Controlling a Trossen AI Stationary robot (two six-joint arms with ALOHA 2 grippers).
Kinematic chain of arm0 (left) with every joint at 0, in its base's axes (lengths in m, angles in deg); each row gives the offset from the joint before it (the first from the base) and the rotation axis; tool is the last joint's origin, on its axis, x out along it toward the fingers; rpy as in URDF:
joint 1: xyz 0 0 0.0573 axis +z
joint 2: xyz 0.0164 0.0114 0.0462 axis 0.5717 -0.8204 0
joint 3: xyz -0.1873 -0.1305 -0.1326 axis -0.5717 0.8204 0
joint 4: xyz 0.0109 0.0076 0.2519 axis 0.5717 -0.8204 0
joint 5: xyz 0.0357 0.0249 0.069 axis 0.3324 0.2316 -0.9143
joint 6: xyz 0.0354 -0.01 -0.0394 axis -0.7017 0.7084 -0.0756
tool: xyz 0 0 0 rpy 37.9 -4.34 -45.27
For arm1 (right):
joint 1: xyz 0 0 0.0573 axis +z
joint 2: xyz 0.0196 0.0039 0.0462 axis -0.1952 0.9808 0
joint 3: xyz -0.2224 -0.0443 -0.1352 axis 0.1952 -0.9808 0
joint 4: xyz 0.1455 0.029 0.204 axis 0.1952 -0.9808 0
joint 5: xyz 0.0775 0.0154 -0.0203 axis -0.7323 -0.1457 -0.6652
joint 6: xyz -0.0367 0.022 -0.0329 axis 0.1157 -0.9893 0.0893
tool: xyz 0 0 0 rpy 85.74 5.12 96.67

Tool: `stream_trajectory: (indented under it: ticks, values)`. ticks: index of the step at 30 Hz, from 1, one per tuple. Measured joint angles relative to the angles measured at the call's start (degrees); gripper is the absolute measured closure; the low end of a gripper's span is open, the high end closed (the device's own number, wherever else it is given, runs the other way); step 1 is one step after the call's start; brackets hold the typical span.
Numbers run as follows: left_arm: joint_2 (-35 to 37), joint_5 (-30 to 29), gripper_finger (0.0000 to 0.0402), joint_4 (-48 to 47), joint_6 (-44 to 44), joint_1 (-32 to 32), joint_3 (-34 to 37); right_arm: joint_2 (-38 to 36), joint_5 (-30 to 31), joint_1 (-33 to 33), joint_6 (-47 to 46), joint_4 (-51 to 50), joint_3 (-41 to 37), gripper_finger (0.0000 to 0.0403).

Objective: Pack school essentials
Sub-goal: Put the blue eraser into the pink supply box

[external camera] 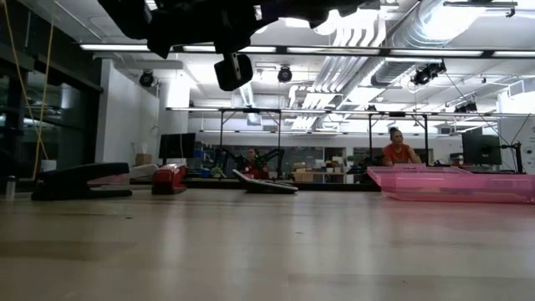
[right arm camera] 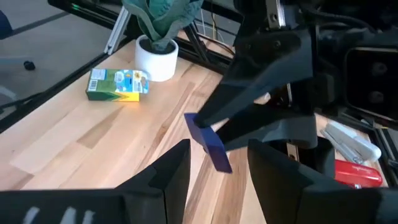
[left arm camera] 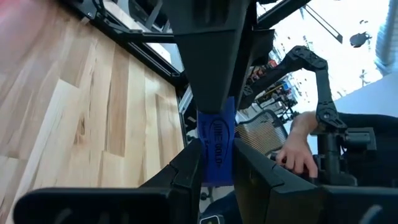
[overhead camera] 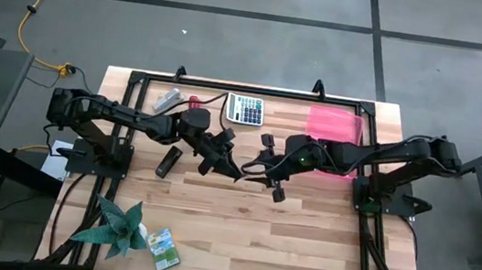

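Packing is looking only partly done. The pink tray is sitting at the far right of the counter, and what it is holding cannot be made out. The crayon box is lying unpacked near the front edge, just beside the potted plant. The calculator, the red stapler and a black stapler are lying toward the far side.

Both arms are meeting above the middle of the counter. The left claw is clamping a small blue eraser between its fingertips, holding it in the air well above the wood. The right claw is facing it with its fingers apart, the eraser lying right between them in the wrist view, though contact is not showing. In the left wrist view the eraser is appearing as a blue strip reaching toward the other claw's spread fingers.

This is looking like a handover, since the tray is lying on the right arm's side. Left to do, by this judgement: passing the eraser across, dropping it in the tray, then fetching the crayon box.
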Motion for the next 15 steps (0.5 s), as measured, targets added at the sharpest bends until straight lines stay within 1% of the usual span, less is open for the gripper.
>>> stream_trajectory:
  ticks: [3, 15]
  values:
    - [0.0, 0.0, 0.0339, 0.0, 0.0, 0.0, 0.0, 0.0, 0.0, 0.3, -0.1, 0.0, 0.0, 0.0271]
    - [0.0, 0.0, 0.0339, 0.0, 0.2, 0.0, 0.0, 0.0, -0.1, 1.3, -0.7, 0.1, 0.0, 0.0362]
